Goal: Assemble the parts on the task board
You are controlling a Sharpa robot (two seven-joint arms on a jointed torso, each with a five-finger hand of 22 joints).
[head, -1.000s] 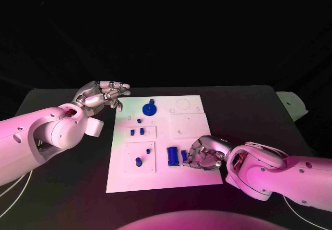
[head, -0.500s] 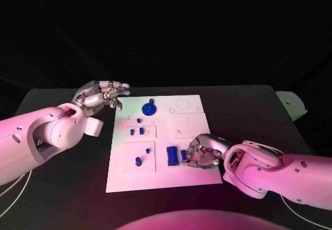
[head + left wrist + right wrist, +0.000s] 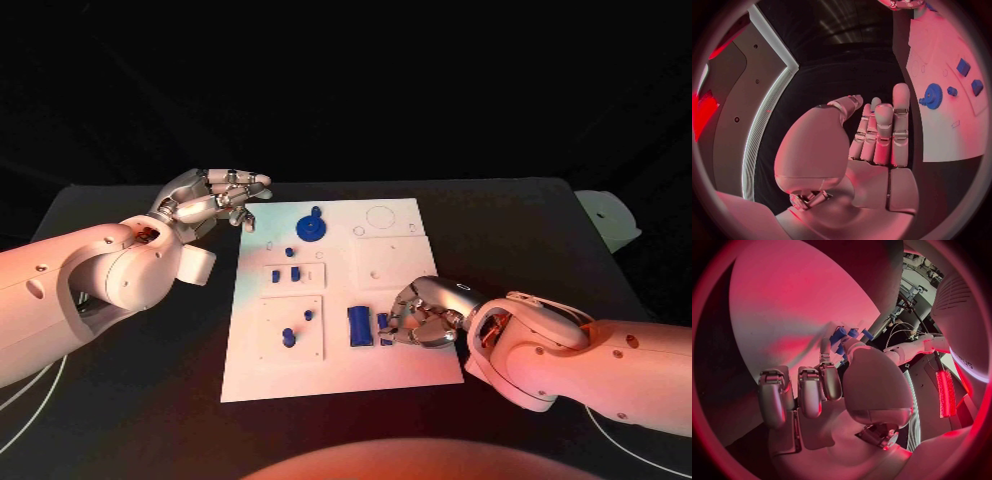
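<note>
On task board [image 3: 340,300] — rt hand [image 3: 421,318] fingers pinch blue part [image 3: 384,326].

White task board [image 3: 418,360] flat mid-table, blue parts [image 3: 359,326] on it

Left hand [image 3: 873,145] open, holding nothing, beside the task board [image 3: 942,135] bearing a blue gear [image 3: 932,95].

Warm reddish light falls on a dim scene, and the white board [image 3: 339,300] is the brightest surface against black surroundings. Both wrist views bend straight edges strongly near their round rims. A lit strip [image 3: 767,105] glares in the left wrist view.
</note>
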